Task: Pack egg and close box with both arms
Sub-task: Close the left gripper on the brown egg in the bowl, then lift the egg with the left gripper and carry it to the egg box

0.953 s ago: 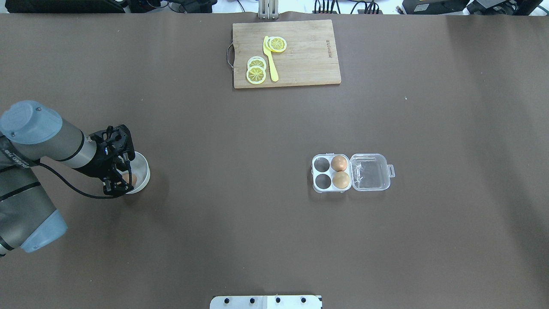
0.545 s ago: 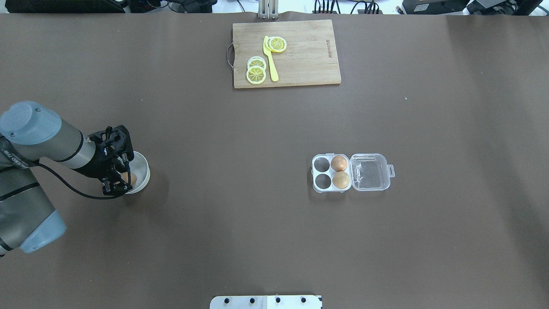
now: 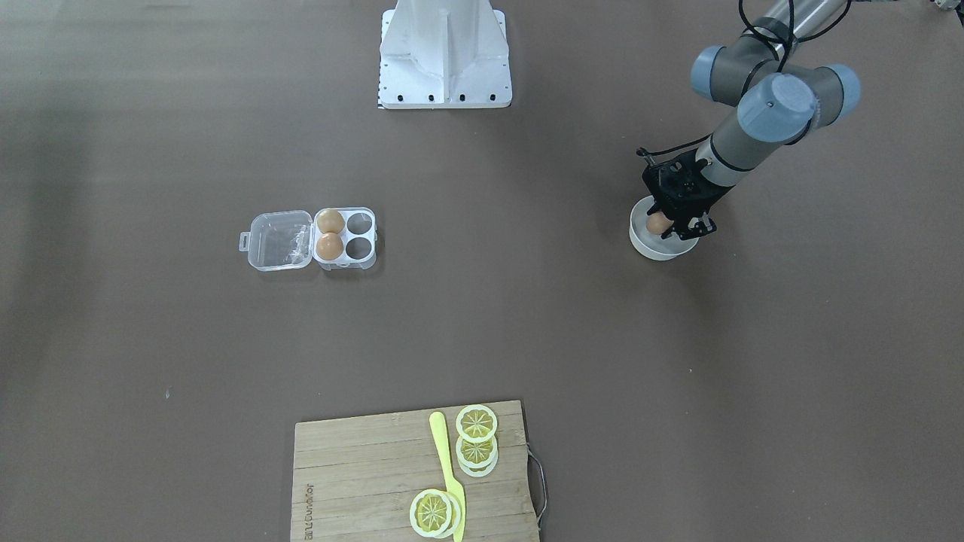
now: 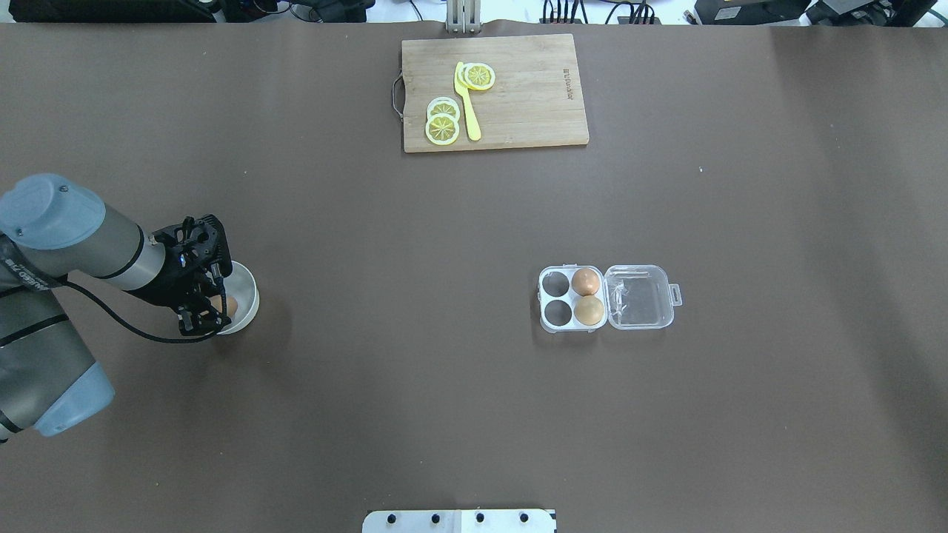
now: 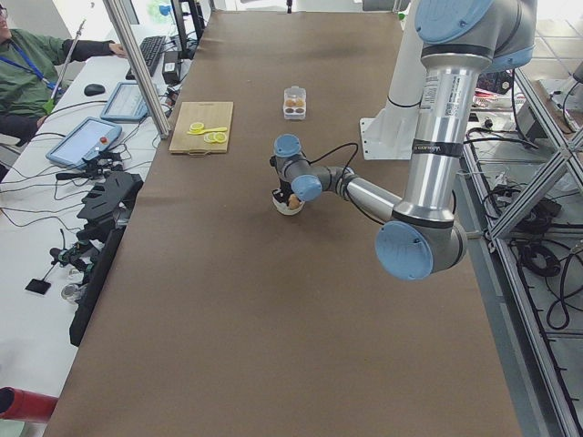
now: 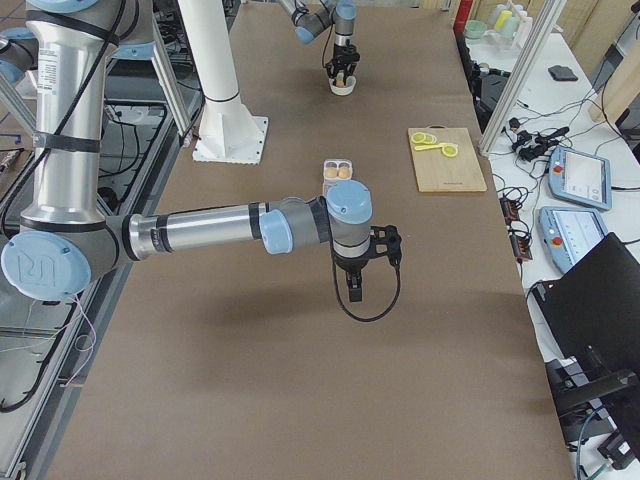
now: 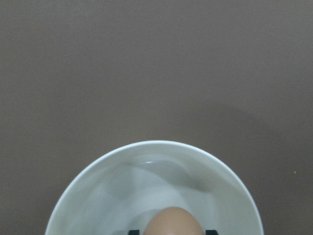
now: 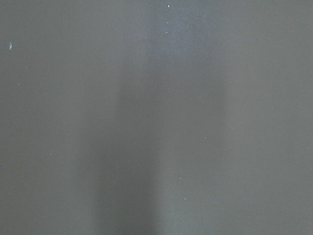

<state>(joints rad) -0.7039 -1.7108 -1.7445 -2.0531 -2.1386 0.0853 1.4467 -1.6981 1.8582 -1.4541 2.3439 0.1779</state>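
Observation:
My left gripper [image 4: 212,311] hangs over the near side of a round white bowl [image 4: 248,292] at the table's left. Its fingers are shut on an orange-brown egg [image 4: 229,306]. The left wrist view shows that egg [image 7: 171,223] between two black fingertips, over the bowl's [image 7: 146,191] inside. The clear box [image 4: 569,298] lies open right of centre with its lid [image 4: 638,297] flat to the right. Two brown eggs [image 4: 585,281] [image 4: 589,310] fill the cells beside the lid, and the other two cells are empty. My right gripper [image 6: 352,290] is empty, well above the table, but I cannot tell whether it is open or closed.
A wooden cutting board [image 4: 533,111] with lemon slices [image 4: 442,127] and a yellow knife [image 4: 466,104] lies at the far middle edge. The robot's white base plate [image 4: 459,521] is at the near edge. Brown table lies between bowl and box.
The left gripper has shifted only slightly over the bowl, with the egg still between its fingers. The box and its eggs have not moved.

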